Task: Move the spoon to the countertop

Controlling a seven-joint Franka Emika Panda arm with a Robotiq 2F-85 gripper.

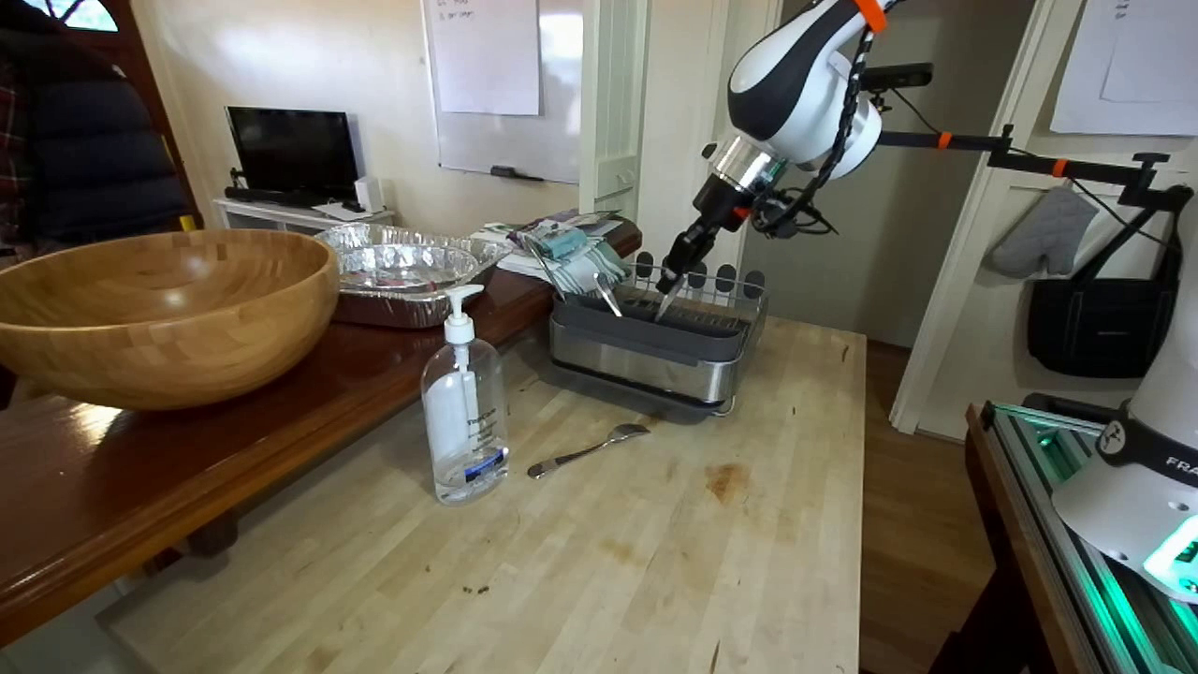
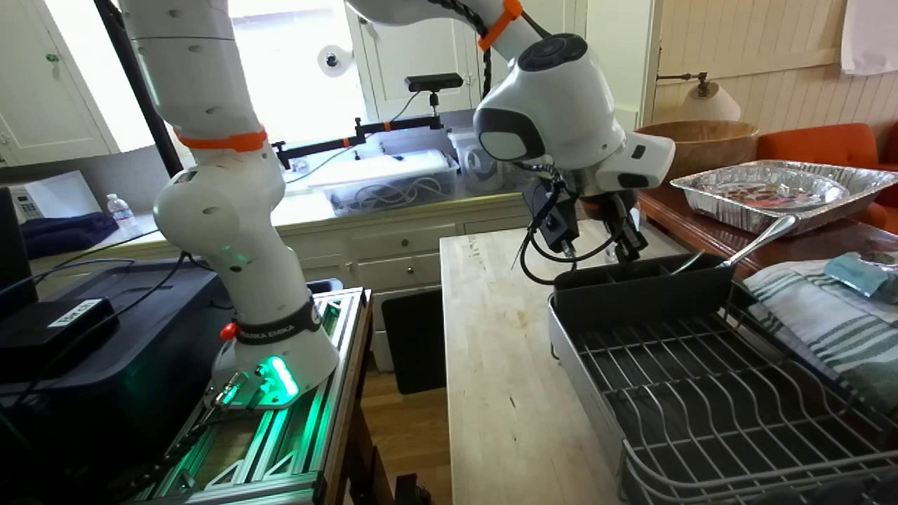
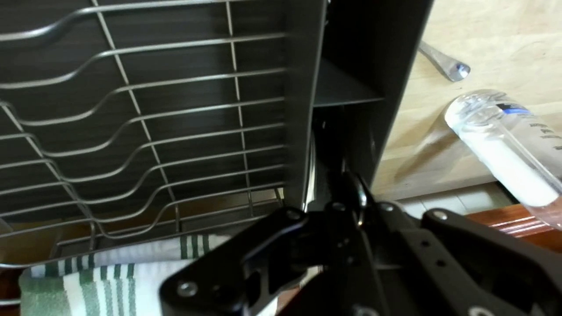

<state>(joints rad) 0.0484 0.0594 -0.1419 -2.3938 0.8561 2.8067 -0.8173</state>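
Lying flat on the pale wood countertop (image 1: 739,580) just below the centre of the frame in an exterior view, the spoon (image 1: 584,452) has its head toward the right and its handle end toward the lower left, just beside the clear pump bottle (image 1: 465,421) but apart from it. To its right a brown stain (image 1: 727,482) marks the wood. Higher up, slightly right of centre, the gripper (image 1: 668,279) points down over the dark caddy (image 1: 646,335) on the dish rack (image 1: 646,370), its fingers pinching a slender silver utensil (image 1: 666,302); the lower part of that piece is hidden by the caddy wall, and I cannot tell what kind of cutlery it is. In the wrist view the fingers come in at the bottom of the frame, close together with a bright sliver of metal between them, while part of the spoon shows at the upper right, running out from behind the caddy. Toward the right of the frame in an exterior view, a longer piece of cutlery (image 2: 758,243) leans up out of the caddy above a striped towel (image 2: 821,308). At the left in an exterior view, a large wooden bowl (image 1: 178,323) sits on the reddish-brown tabletop (image 1: 374,367), with a foil tray (image 1: 374,304) beside it.
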